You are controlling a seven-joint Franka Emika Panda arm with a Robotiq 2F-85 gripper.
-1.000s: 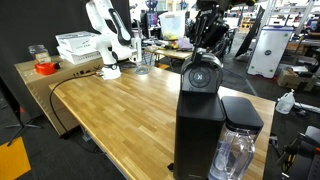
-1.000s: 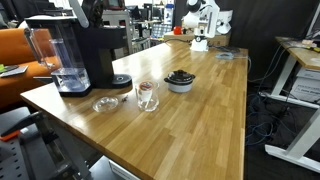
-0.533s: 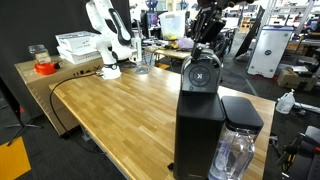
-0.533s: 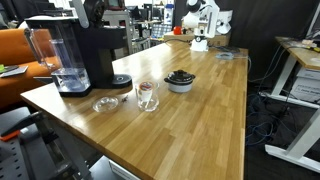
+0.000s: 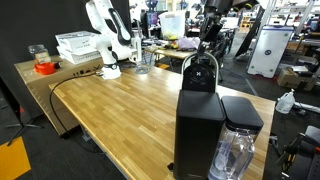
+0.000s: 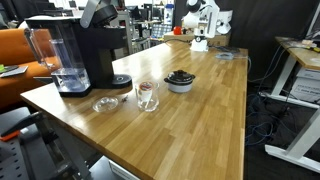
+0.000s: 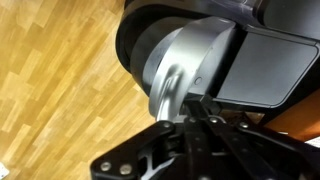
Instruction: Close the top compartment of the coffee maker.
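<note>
The coffee maker (image 5: 199,130) is a tall black box at the near end of the wooden table; it also shows in an exterior view (image 6: 92,52). Its top compartment (image 5: 201,73) stands raised, with the silver-grey ring facing outward. In the wrist view the silver part of the lid (image 7: 185,60) fills the middle. My gripper (image 5: 209,42) hangs just above the raised lid, and its fingertips (image 7: 200,112) are together against the lid's top edge. The clear water tank (image 5: 238,150) with its flat black lid (image 7: 270,62) sits beside the machine.
A glass cup (image 6: 147,95), a small glass dish (image 6: 104,104) and a grey bowl (image 6: 180,80) stand on the table (image 6: 190,125) near the machine. A second white arm (image 5: 106,40) and stacked white trays (image 5: 78,45) are at the far end.
My gripper has shifted a little over the top of the raised lid. The lid stays up, but has tilted partway toward closed.
</note>
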